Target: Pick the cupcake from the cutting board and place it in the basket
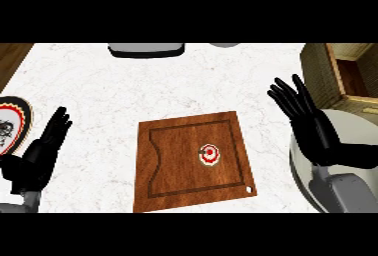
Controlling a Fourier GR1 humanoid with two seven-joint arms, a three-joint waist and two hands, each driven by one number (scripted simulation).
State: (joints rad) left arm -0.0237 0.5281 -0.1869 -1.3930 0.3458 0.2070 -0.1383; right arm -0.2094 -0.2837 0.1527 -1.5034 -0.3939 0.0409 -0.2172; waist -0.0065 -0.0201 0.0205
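While both hands stay off the work, one cupcake (209, 153) sits on one cutting board (177, 165), between them, nearer the right hand (314, 131). Right hand: fingers straight, open, holding nothing, well apart from the cupcake. Left hand (37, 152): fingers straight, open, empty, beside one patterned plate (15, 122) at its outer side. Basket beyond the right hand.
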